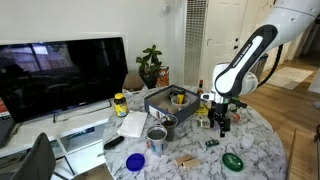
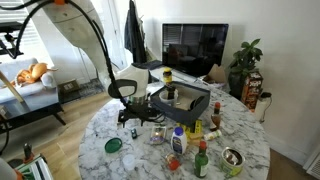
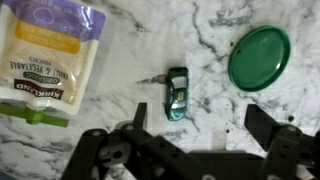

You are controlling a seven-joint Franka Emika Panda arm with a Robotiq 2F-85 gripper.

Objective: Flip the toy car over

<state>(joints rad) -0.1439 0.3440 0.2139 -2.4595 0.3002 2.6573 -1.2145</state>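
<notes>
In the wrist view the toy car (image 3: 177, 93) lies on the white marbled surface (image 3: 150, 30) with its teal-green face turned to the camera; a food pouch (image 3: 50, 55) lies well off to one side of it and the green round dish (image 3: 260, 57) off to the other. The gripper (image 3: 200, 110) hangs well above the surface with its fingers (image 3: 138, 118) spread wide and grasping nothing; the car sits between them, nearer one finger, touching neither.
</notes>
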